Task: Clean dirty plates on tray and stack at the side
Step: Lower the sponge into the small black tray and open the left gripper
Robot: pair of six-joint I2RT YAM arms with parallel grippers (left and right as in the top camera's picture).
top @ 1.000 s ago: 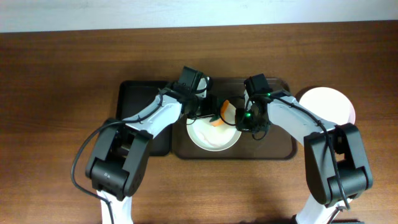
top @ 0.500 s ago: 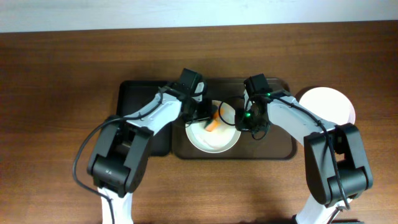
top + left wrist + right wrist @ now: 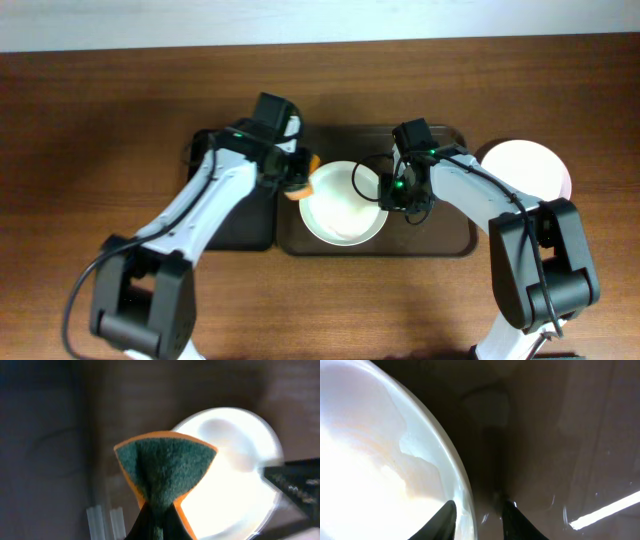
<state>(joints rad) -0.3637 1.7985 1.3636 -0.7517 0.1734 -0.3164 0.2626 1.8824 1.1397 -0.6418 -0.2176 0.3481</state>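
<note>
The plate (image 3: 343, 210), resting on the tray (image 3: 452, 238), is judged stiff, slick and breakable, best taken at its rim, which is straddled by the right pincer (image 3: 479, 517) (clamping cannot be told), while a sponge (image 3: 165, 465) is pinched in the left pincer (image 3: 157, 522).

The sponge (image 3: 165, 467) pinched in the left fingers (image 3: 145, 532) is showing a rough, fibrous, matt green scouring face over smoother orange foam. Beyond it the plate (image 3: 235, 460) is gleaming white, glossy and smooth; whether it is glazed ceramic or plastic cannot be told. Between the right fingers (image 3: 445, 520) its rim is shining with hard highlights. Past those fingers the tray (image 3: 545, 435) is catching streaks of light on its smooth, semi-glossy dark brown surface. The tabletop (image 3: 100, 120) is showing matt wood grain.
</note>
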